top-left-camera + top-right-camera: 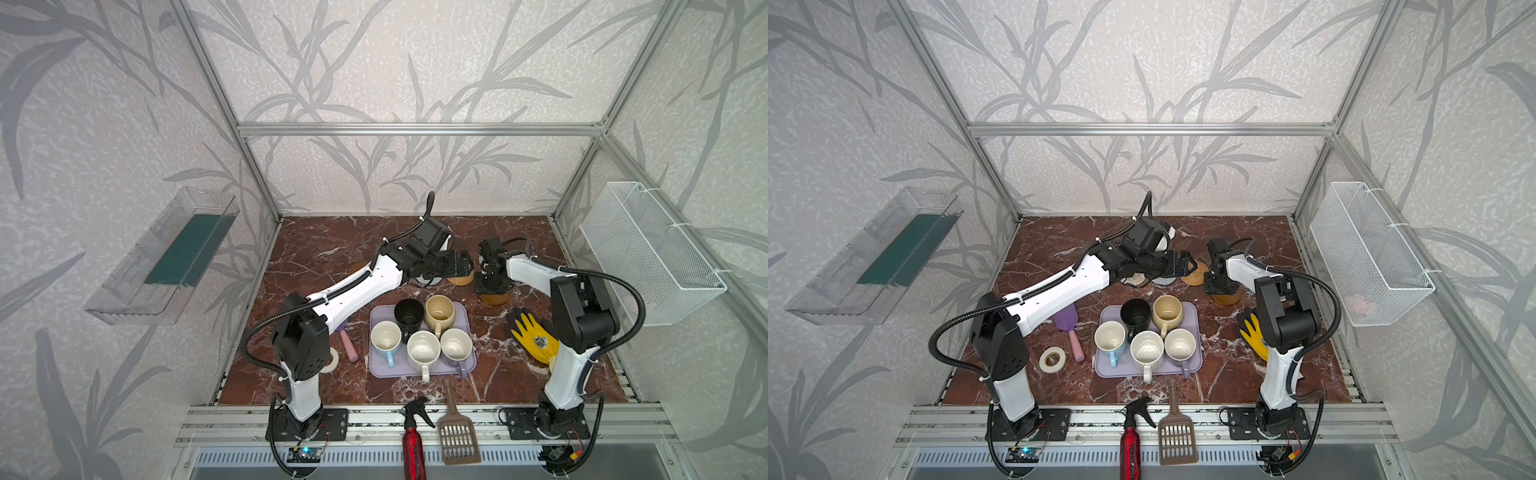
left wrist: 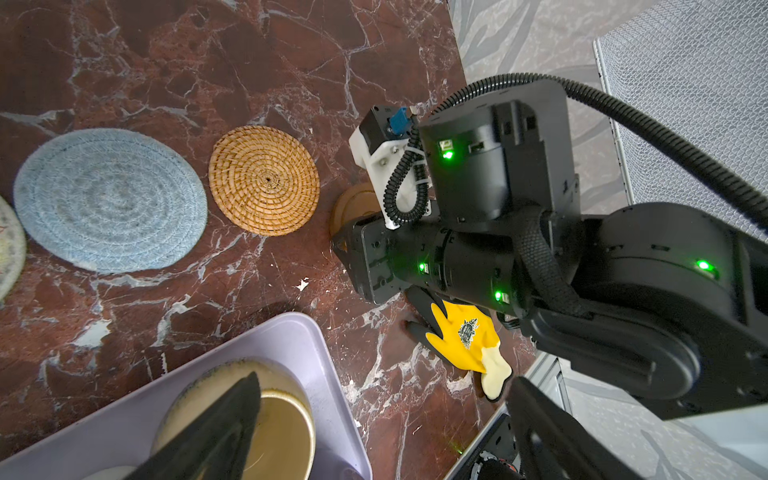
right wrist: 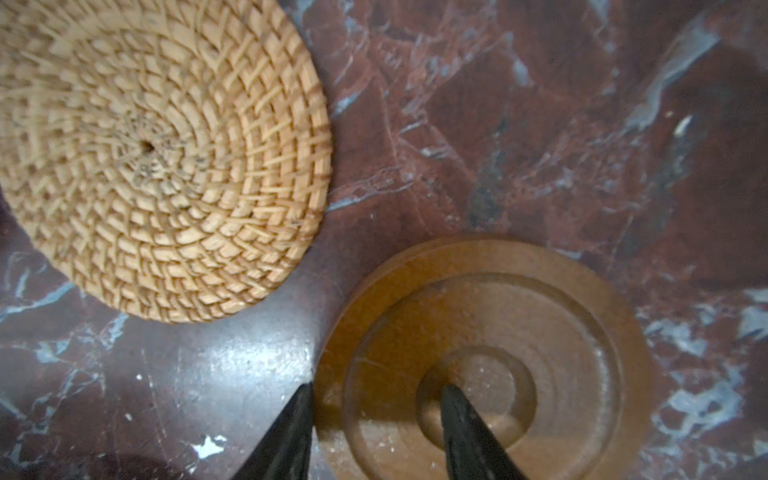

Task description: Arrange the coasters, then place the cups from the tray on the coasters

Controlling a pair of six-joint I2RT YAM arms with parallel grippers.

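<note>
**Ann:** Top views first. Where are the cups?

**Ben:** In both top views all five stand upright on the tray (image 1: 376, 371). The black cup (image 1: 408, 316) and beige cup (image 1: 439, 312) are at the back. The light blue cup (image 1: 385, 338), white cup (image 1: 423, 351) and lavender cup (image 1: 456, 345) are in front.

**Ann:** And the coasters?

**Ben:** Behind the tray. In a top view the cream coaster (image 1: 1136, 281), grey-blue coaster (image 1: 1164, 281) and rattan coaster (image 1: 1197, 272) lie in a row, partly under the left gripper (image 1: 463, 266). The right gripper (image 1: 493, 291) points down onto a brown wooden coaster (image 1: 494, 299), near the rattan one.

**Ann:** Left wrist view?

**Ben:** The left gripper's fingers (image 2: 216, 428) are spread wide with nothing between them, above the beige cup and a corner of the tray. The grey-blue and rattan coasters lie flat and apart. The wooden one shows from under the right gripper, and a yellow glove (image 2: 461, 336) lies nearby.

**Ann:** Right wrist view?

**Ben:** The jaws are partway apart. One tip is just outside the wooden coaster's rim, the other on its centre ring. The disc lies flat on the marble table (image 3: 540, 124). I cannot tell whether they squeeze it. The rattan coaster is close by, not touching.
</note>
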